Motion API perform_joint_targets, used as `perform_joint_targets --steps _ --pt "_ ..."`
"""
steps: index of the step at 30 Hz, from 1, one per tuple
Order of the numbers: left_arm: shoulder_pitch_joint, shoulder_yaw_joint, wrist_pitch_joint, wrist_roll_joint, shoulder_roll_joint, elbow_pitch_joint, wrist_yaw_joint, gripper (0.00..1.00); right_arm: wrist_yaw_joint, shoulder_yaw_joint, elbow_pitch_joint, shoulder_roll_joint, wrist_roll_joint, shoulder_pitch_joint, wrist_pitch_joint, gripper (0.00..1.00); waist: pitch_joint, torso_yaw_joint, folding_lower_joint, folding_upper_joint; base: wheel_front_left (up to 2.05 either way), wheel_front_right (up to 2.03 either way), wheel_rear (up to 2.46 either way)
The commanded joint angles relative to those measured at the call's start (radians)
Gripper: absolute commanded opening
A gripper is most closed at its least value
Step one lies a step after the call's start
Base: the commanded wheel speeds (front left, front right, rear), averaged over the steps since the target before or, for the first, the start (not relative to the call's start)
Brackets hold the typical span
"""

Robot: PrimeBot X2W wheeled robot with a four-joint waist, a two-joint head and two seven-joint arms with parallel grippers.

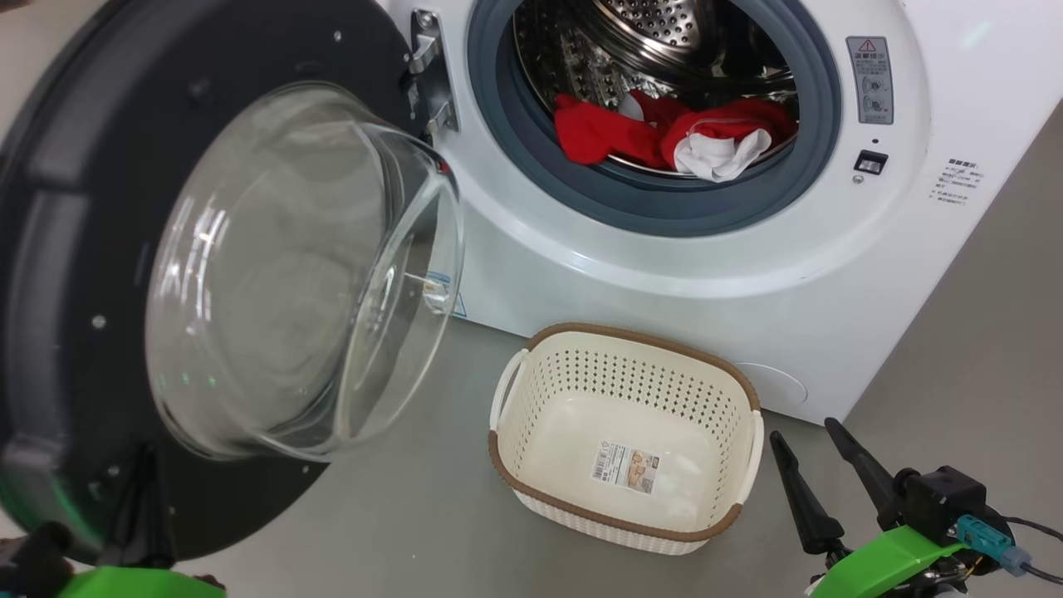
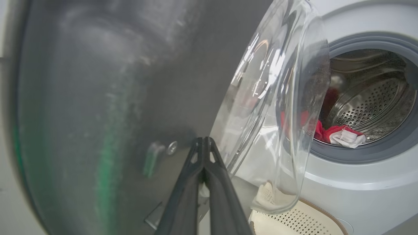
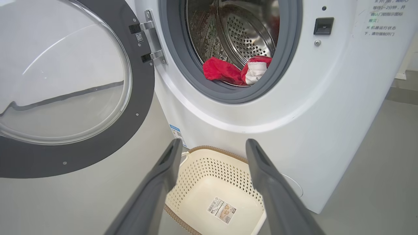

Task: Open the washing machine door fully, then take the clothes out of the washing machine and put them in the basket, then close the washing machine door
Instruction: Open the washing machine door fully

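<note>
Labels first, in the head view: a grey warning sticker (image 1: 869, 80) with a red triangle sits right of the mouth of the steel drum (image 1: 656, 25) on the big white front-loading washing machine (image 1: 664, 274). Chinese print (image 1: 957, 183) further right is too small to read. The small rectangular cream plastic basket (image 1: 631, 336) with a brown woven-look rim stands on the grey floor (image 1: 399, 515), against the machine's base. A paper label (image 1: 624, 467) with a barcode lies on its bottom. The soft red and white fabric clothes (image 1: 664, 137) lie at the drum's front lip. The large round black-rimmed washing machine door (image 1: 50, 249) with bulging clear glass stands swung wide to the left. The right tool (image 1: 804, 432) hangs spread and empty beside the basket's right side.

In the left wrist view the left tool (image 2: 204, 139) has its fingers (image 2: 183, 189) pressed together, gripping nothing. Their tips are at the door's dark inner face beside a screw (image 2: 171, 147); whether they touch it I cannot tell.

In the right wrist view the right tool's fingers (image 3: 156, 182) gape wide above the basket. The Chinese print at the machine's upper right is blurred. A blue-edged sticker (image 3: 176, 132) with a square code sits low on the front.
</note>
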Motion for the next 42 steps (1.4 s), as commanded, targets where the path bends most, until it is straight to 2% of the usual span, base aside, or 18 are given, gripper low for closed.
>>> perform_joint_targets --steps 1,13,27,42 --pt "-0.056 0.062 -0.013 -0.003 0.045 -0.002 -0.004 0.0 0.0 0.024 -0.022 -0.015 -0.015 -0.041 -0.009 1.0 0.003 -0.002 0.0 0.0 0.0 0.0 0.0" --pt "-0.156 0.153 -0.022 0.031 0.078 0.146 -0.046 0.0 0.0 0.036 -0.022 -0.023 -0.019 -0.054 -0.009 1.0 0.031 -0.024 0.0 0.0 0.0 0.0 0.0" --pt "-0.245 0.301 -0.022 0.124 0.081 0.255 -0.102 0.0 0.0 0.042 -0.022 -0.03 -0.024 -0.066 -0.009 1.0 0.059 -0.05 0.0 0.0 0.0 0.0 0.0" --pt "-0.38 0.46 -0.022 0.227 0.12 0.412 -0.161 0.0 0.0 0.047 -0.026 -0.036 -0.036 -0.095 -0.009 1.0 0.115 -0.082 0.0 0.0 0.0 0.0 0.0"
